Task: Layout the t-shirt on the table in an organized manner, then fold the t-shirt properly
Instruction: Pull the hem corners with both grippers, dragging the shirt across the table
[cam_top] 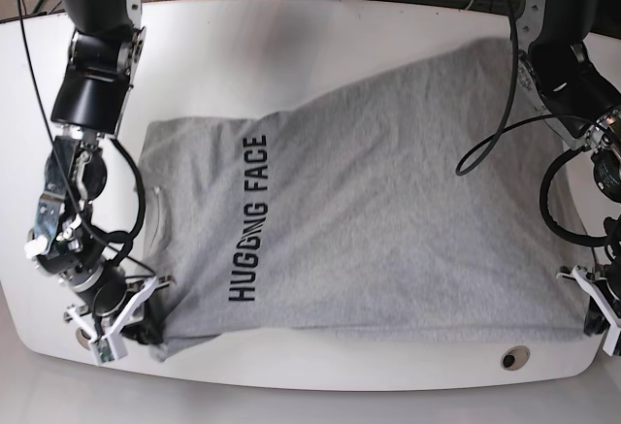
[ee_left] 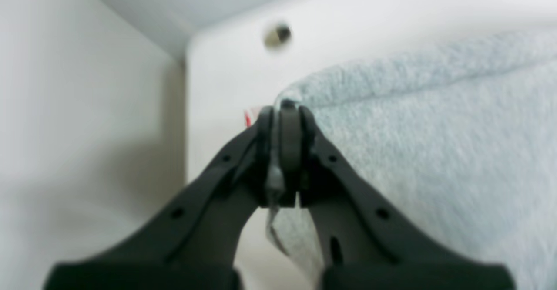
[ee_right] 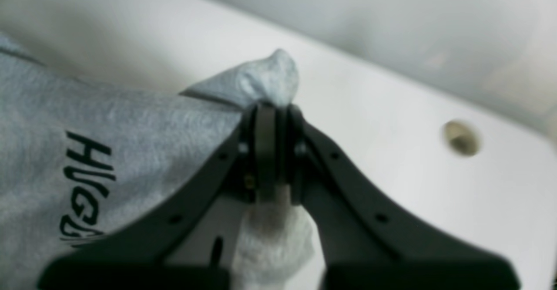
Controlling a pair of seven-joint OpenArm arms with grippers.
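The grey t-shirt is held up over the white tabletop. The right tool pinches one corner at lower left; the left tool pinches the lower right corner.

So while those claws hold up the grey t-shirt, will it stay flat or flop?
Probably flop: the t-shirt already bunches where the right claw pinches it. It looks light, thin cloth, so it would likely sag between that and the left claw.
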